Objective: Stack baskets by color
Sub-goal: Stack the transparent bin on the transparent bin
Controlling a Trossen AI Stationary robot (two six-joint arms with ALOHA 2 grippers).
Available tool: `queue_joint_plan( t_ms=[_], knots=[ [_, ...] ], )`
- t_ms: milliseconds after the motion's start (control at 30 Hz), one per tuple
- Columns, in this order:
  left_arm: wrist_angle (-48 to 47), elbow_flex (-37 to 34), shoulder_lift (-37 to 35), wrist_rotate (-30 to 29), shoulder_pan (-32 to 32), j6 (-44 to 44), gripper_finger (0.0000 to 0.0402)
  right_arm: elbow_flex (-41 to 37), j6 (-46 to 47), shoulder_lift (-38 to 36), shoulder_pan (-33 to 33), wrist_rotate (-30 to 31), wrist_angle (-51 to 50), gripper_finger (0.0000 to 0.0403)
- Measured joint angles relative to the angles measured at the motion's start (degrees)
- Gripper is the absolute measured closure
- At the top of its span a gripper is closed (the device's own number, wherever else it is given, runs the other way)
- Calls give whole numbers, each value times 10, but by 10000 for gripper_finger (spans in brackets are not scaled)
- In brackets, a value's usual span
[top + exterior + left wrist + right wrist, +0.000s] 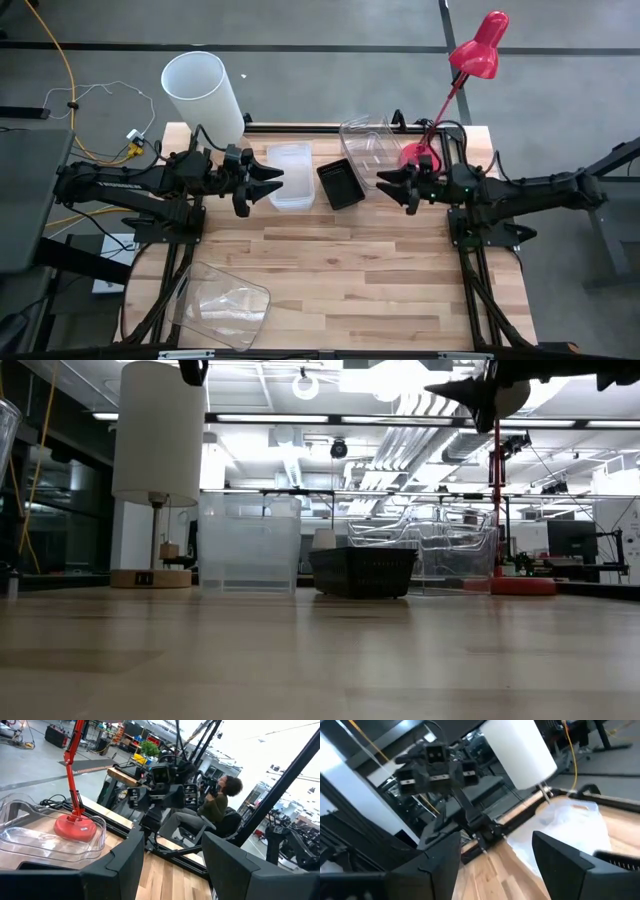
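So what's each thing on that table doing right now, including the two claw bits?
Left tool: open, empty, above the frosted white basket.
Right tool: open, empty, beside the black basket.
Frosted white basket: upright on the table.
Black basket: upright, alone, unstacked.
Clear tub by the lamp: at the table's back edge.
Clear tub at the near corner: set apart, tilted.
Red lamp: standing; lit or not, cannot tell.

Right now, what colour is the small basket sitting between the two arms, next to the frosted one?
Black basket, perforated sides; clearest in the low view.
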Motion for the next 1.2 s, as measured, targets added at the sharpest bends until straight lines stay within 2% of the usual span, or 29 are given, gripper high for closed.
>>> queue_joint_plan(
  t_ms=[100, 200, 300, 367, 500, 633, 733, 900, 1067, 1200],
  knots=[
    [0, 6, 3, -9, 0, -21, 216, 8, -9, -2, 4, 1, 2, 171],
    [-53, 45, 30, 48, -8, -12, 216, 14, -8, -2, 4, 1, 2, 171],
    [-188, 111, 63, 98, -35, 27, 216, 16, -9, -2, 4, 1, 2, 171],
    [-320, 161, 87, 110, -63, 57, 216, 16, -9, -2, 4, 1, 1, 171],
    [-553, 222, 134, 98, -139, 95, 216, 16, -9, -2, 4, 1, -3, 171],
    [-672, 212, 160, 65, -229, 83, 216, 16, -9, -2, 4, 1, -5, 171],
    [-696, 177, 177, 60, -289, 57, 216, 16, 2, -1, 4, 2, -10, 171],
    [-669, 99, 190, 67, -360, 13, 216, 16, 20, -1, 4, 2, -30, 171],
    [-633, 33, 201, 80, -383, -42, 216, 16, 21, -1, 4, 2, -41, 171],
    [-583, 10, 208, 109, -392, -52, 216, 16, 21, -1, 4, 2, -48, 171]
  ],
)
